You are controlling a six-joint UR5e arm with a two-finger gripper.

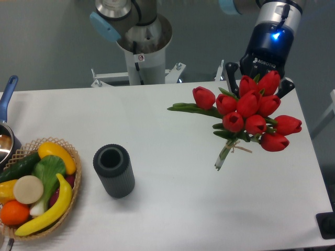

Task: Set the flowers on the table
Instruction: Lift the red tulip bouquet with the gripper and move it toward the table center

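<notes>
While hand (256, 82) sits behind the blooms, grip state unreadable | flowers (250, 112) likely light, floppy, top-heavy | hold bundled stems near string, above table (172, 198).

"ROBOTIQ" on the gripper (257, 79)

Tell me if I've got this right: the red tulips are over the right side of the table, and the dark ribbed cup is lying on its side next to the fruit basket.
Not quite. The camera view shows the dark ribbed cup standing upright, its open mouth facing up, not lying on its side. The rest holds: the red tulips are over the right side of the table, and the cup is next to the fruit basket.
</notes>
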